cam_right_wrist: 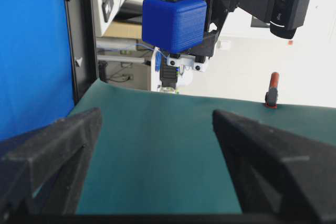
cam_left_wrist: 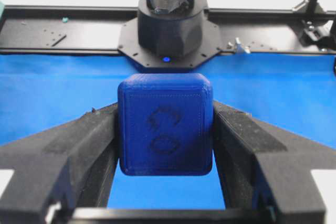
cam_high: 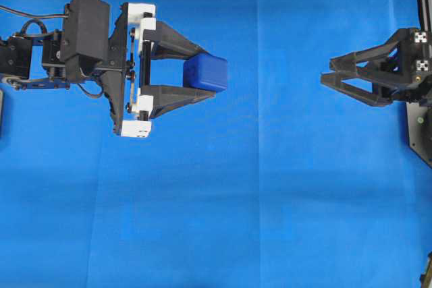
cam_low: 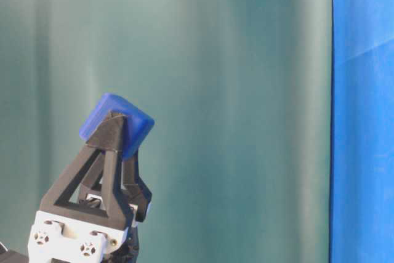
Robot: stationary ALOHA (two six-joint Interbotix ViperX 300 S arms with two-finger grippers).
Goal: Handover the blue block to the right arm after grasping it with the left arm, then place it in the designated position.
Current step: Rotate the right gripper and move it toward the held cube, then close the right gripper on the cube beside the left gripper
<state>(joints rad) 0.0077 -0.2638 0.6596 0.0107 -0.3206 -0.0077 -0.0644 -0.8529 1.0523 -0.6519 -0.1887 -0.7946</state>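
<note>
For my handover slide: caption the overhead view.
Left gripper holds the blue block above the blue cloth; open right gripper faces it, apart.

Even, bright illumination is seen across the blue cloth (cam_high: 270,200) in the overhead view, with only faint creases and soft shadowing. The background beyond the blue block (cam_right_wrist: 174,23) is overexposed in the right wrist view. The near fingers (cam_right_wrist: 50,145) are rendered soft and slightly blurred.

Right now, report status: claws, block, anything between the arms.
Left claw shut on the blue block, held up off the cloth. Right claw open, empty, apart from the block. Gap between the arms clear.
</note>
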